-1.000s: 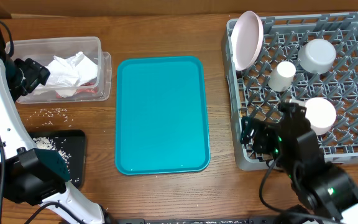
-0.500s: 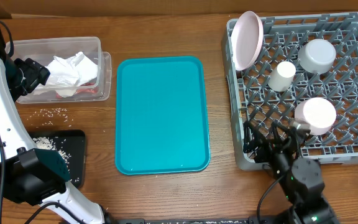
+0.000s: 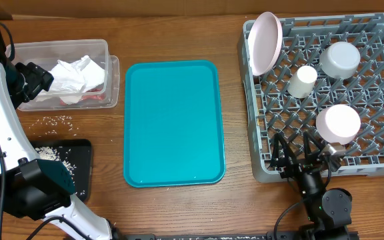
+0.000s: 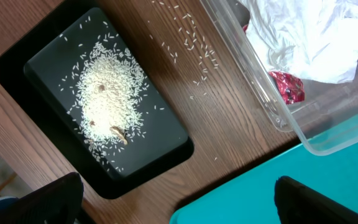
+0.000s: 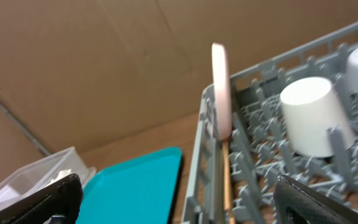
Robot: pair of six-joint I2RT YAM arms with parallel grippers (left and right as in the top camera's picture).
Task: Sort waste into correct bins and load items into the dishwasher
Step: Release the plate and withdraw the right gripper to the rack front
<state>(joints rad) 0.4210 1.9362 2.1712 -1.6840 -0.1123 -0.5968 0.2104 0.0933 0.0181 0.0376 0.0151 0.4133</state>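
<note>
At the near edge of the grey lattice plastic dish rack (image 3: 365, 168), the right gripper (image 3: 297, 153) hangs wide open and empty. The rack holds a white bowl (image 3: 339, 123), a small white cup (image 3: 303, 81), a second white bowl (image 3: 340, 59) and, farthest, an upright round pale-pink plate (image 3: 265, 41). The left gripper (image 4: 179, 202), apparently also spread and empty, hovers over the shallow black tray (image 4: 160, 140) of white rice crumbs (image 4: 107, 93); beyond it, the clear plastic tub (image 4: 263, 102) holds the crumpled white napkin (image 4: 303, 37) and the red wrapper (image 4: 288, 87).

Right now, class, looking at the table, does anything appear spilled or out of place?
Yes. Loose rice grains lie scattered on the wooden table between the clear tub and the black tray, outside both bins. Nothing else stands out.
</note>
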